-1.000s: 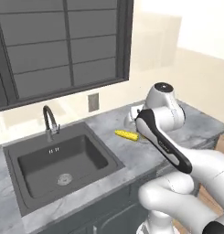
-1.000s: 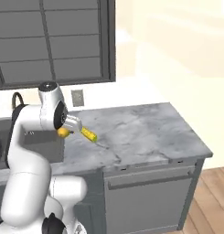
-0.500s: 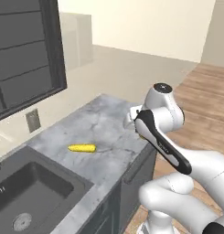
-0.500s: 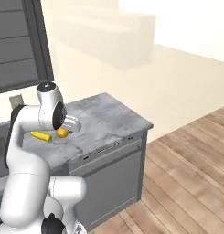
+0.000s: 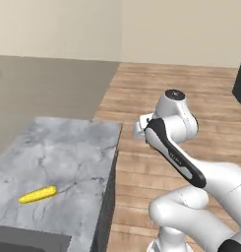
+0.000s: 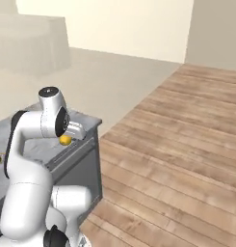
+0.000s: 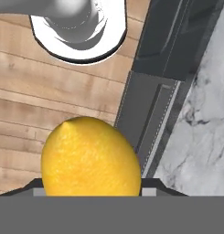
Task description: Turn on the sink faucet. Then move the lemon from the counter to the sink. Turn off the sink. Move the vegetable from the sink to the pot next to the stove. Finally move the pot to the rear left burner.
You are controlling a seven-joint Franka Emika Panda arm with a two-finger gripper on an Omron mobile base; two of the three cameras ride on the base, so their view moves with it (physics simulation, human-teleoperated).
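You have swung away from the marble surface [image 5: 58, 147], beyond its end over the wood floor [image 6: 187, 144]. The gripper [image 6: 71, 136] is clamped on the lemon [image 7: 90, 157], seemingly between hidden tips. Carry it steadily back toward the sink; leave the yellow vegetable [image 5: 38, 194].

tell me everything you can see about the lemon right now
The lemon is a plump yellow-orange oval with a finely dimpled skin and a small nub at one end. It sits between the fingers of the gripper, which is closed on it, off the counter. In the hand view, wood floor and a dark cabinet front lie beyond it. In the right base view it shows as a small orange ball beside the arm's wrist.
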